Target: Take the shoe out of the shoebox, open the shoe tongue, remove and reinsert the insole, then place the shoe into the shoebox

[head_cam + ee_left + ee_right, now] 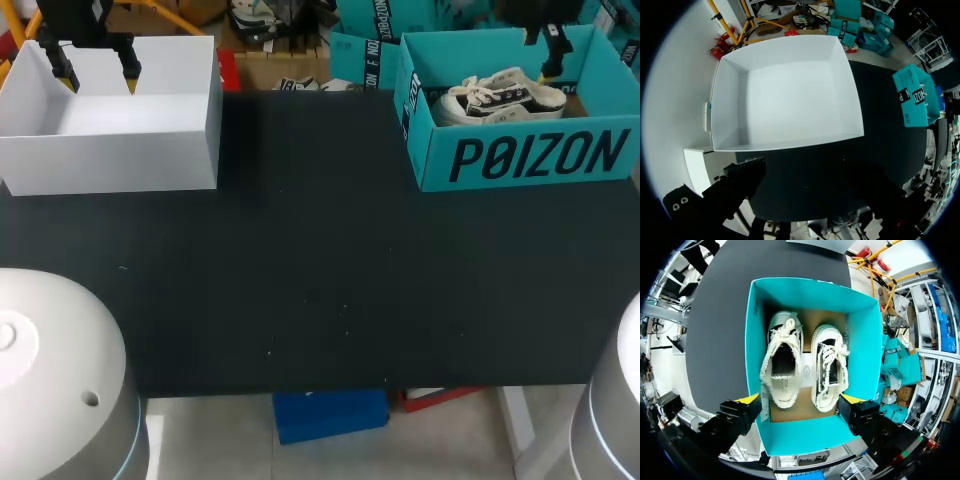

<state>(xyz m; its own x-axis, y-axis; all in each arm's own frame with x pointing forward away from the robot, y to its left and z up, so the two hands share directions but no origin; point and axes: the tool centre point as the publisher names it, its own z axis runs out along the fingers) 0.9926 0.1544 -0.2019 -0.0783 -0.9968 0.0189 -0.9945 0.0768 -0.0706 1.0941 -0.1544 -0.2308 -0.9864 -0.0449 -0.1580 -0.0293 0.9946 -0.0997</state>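
A teal shoebox [520, 160] stands open at the table's far right. Two white low sneakers [500, 95] with dark trim lie in it side by side. From the right wrist view, one sneaker [782, 362] has its tongue spread wide and the other [830, 367] is laced. My right gripper [800, 400] hangs open above the shoebox [752, 340], its yellow tips over the heels, touching nothing. In the head view the right gripper [548, 55] is over the box's back right. My left gripper [97, 72] hangs open and holds nothing.
An empty white box [110, 110] sits at the far left, right under the left gripper [810, 187]; its inside [785, 95] is bare. The black tabletop [320, 270] lies between the two boxes. The teal shoebox [915, 97] shows far off to the side.
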